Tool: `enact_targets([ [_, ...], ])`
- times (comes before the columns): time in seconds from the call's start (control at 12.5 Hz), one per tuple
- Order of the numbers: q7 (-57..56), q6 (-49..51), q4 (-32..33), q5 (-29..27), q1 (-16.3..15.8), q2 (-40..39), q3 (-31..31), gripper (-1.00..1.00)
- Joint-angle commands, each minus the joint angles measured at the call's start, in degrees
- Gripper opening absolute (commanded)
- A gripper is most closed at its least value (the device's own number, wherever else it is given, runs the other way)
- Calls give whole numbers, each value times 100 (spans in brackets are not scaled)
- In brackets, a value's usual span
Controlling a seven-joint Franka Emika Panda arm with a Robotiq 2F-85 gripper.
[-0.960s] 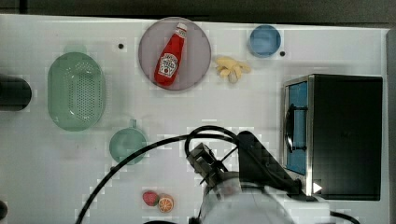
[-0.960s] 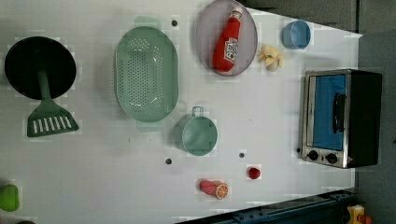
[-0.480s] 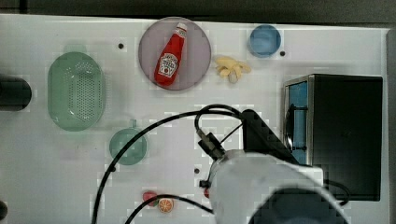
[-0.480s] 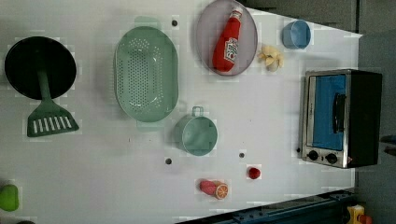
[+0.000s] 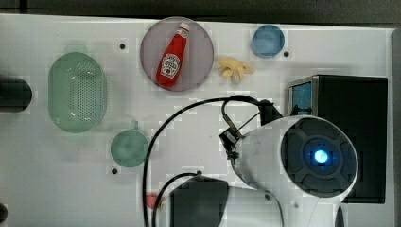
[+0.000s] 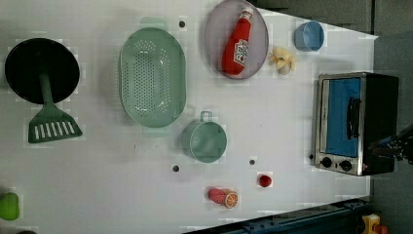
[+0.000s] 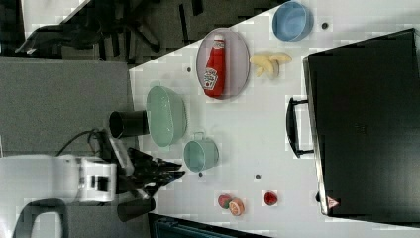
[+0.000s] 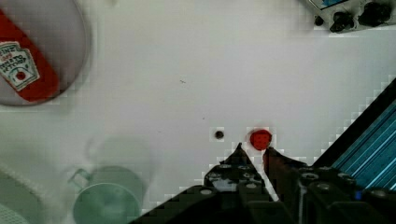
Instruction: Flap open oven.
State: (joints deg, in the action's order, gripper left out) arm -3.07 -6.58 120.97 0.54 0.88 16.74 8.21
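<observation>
The oven [image 6: 355, 122] stands at the left view's right, with a black top, a silver frame, a blue glass door and a dark bar handle [image 6: 353, 117]. The door is shut flat against the frame. In the right view the oven [image 7: 366, 124] shows its black top, with the handle [image 7: 292, 126] sticking out toward the table. My gripper [image 8: 254, 149] hangs high over the white table above a small red ball [image 8: 260, 139], well away from the handle. Its fingers are drawn close together with nothing between them. In the top view my white arm [image 5: 302, 161] covers part of the oven [image 5: 364, 104].
A ketchup bottle [image 5: 172, 56] lies on a grey plate [image 5: 198, 42]. A green colander [image 5: 77, 92], a green cup [image 5: 128, 147], a blue bowl [image 5: 268, 40] and bananas [image 5: 234, 68] are spread over the table. A black pan [image 6: 41, 70] and a green spatula [image 6: 51, 124] lie at the left view's left.
In the top view my arm has swung toward the top view's right, and now overlaps the oven's front and looms larger. The things on the table have not moved.
</observation>
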Motion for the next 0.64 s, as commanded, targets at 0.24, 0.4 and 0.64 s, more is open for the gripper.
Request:
enact_targets([
  [0.24,-2434,-664,94,498,146,-448,482,-65],
  [0.4,-3450,-1192,157,846,151,-673,691,-65],
  [0.64,-4777,-2163,309,929,168,-973,1028,-65],
])
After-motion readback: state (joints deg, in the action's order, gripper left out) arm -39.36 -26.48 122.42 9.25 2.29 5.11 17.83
